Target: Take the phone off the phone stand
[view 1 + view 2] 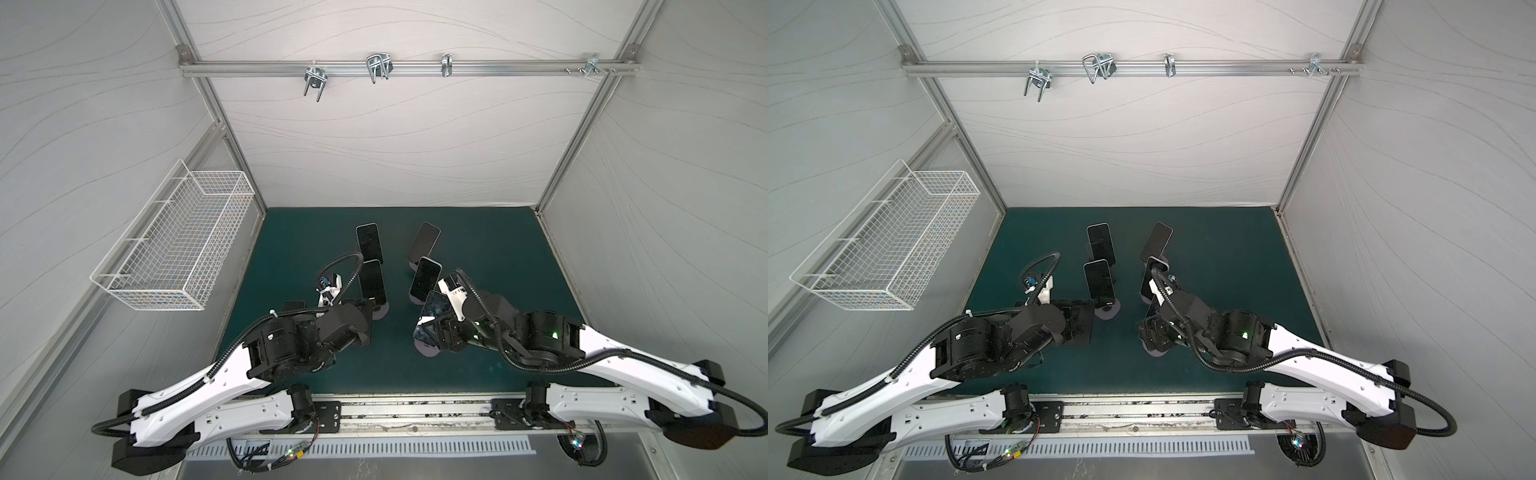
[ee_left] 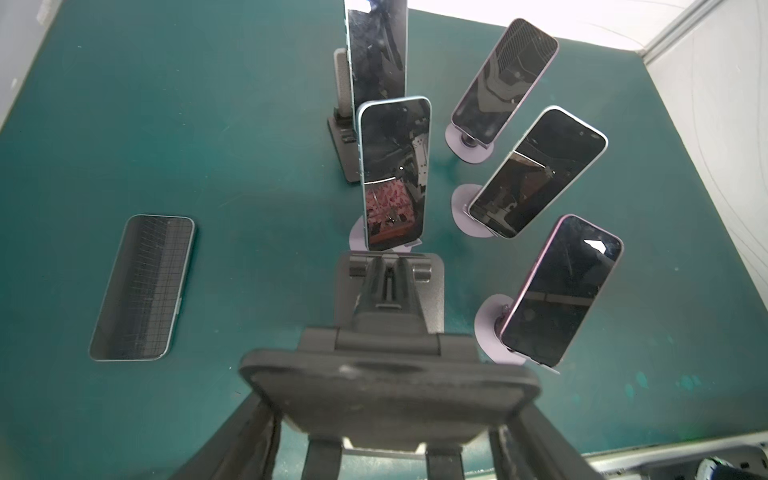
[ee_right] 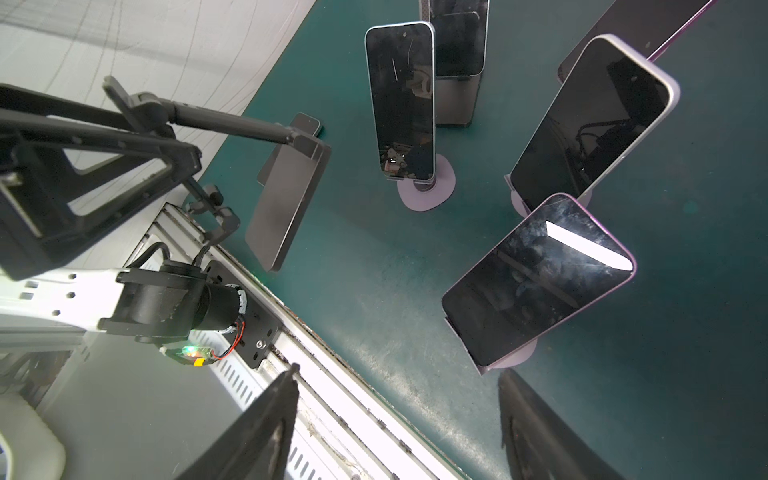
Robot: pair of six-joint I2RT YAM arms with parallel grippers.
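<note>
Several dark-screened phones lean on stands in two rows on the green mat. The nearest right-row phone sits on a purple stand, just beyond my right gripper, which is open and empty. My left gripper is open, its fingers on either side of the bare plate of an empty black phone stand; whether they touch it I cannot tell. Behind that stand is a phone on a purple stand. One phone lies flat on the mat to the left.
A white wire basket hangs on the left wall. Metal hooks hang from the back rail. An aluminium rail runs along the mat's front edge. In both top views the arms cover the front stands.
</note>
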